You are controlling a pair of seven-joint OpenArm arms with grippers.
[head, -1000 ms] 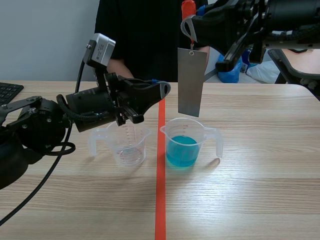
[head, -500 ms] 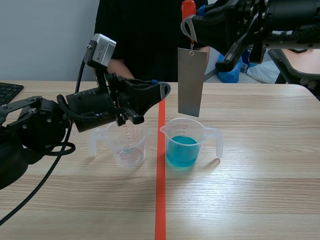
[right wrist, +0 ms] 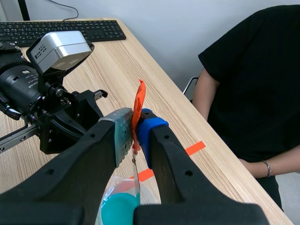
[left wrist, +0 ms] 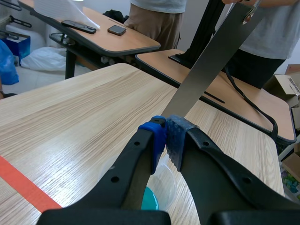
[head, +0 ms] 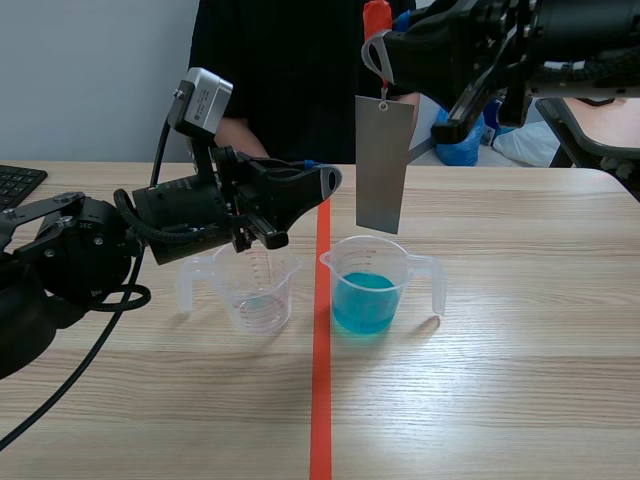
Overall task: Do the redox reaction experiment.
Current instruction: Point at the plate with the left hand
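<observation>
A keyboard (head: pixel 15 183) is seen at the far left edge of the wooden surface (head: pixel 520 380). From that side the left arm is stretched low toward the middle, and its left claw (head: pixel 328 180) is held in the air with the two pads pressed together on nothing, as is shown in the left wrist view (left wrist: pixel 166 136). Below the arm, a clear cup (head: pixel 257 290) is stood upright on the surface, its handle turned to the left. Just to its right, a strip of tape (head: pixel 320 350) is run along the surface toward the robot, and just past it a blue cup (head: pixel 345 262), a clear one part-filled with blue liquid (head: pixel 363 300), is stood upright with its handle turned to the right. The two cups are set near each other, one on each side of the tape, without touching. Over the blue cup a grey metal plate (head: pixel 383 165) is hung upright, its lower edge kept just above the rim and clear of the liquid. The plate is suspended from an orange-red tab (head: pixel 375 18), which is pinched between the pads of the right claw (head: pixel 378 45), raised high across the top from the right; the pinch is confirmed in the right wrist view (right wrist: pixel 135 136). A person (head: pixel 280 70) in a black shirt is seated behind the surface.
</observation>
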